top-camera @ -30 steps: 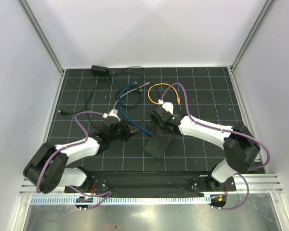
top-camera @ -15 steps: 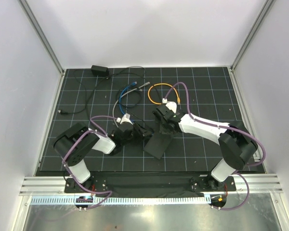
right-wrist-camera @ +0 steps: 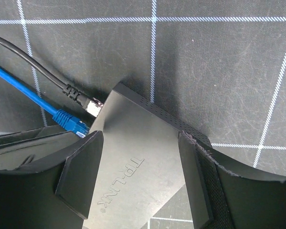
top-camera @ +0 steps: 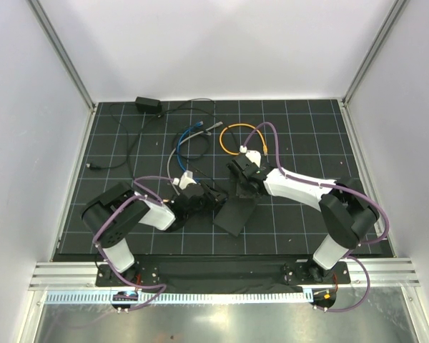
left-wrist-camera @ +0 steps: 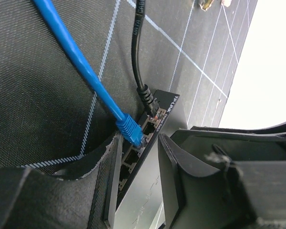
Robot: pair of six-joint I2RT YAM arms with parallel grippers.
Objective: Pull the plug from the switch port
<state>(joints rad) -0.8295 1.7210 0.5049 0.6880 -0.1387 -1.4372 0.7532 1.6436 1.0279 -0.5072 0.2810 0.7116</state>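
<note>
The flat black switch lies at the table's middle; it also shows in the left wrist view and the right wrist view. A blue plug and a black plug sit in ports on its edge with an empty port between them; both also show in the right wrist view, blue and black. My left gripper is open, its fingertips on either side of the port edge just behind the blue plug. My right gripper is open over the switch's far end.
A small black power adapter lies at the back left with thin black cables. The blue cable loop, a grey cable and an orange cable loop lie behind the switch. White walls enclose the mat.
My left arm has folded and its gripper has moved right, up to the switch's port edge. My right gripper has shifted slightly back over the switch's far end.
</note>
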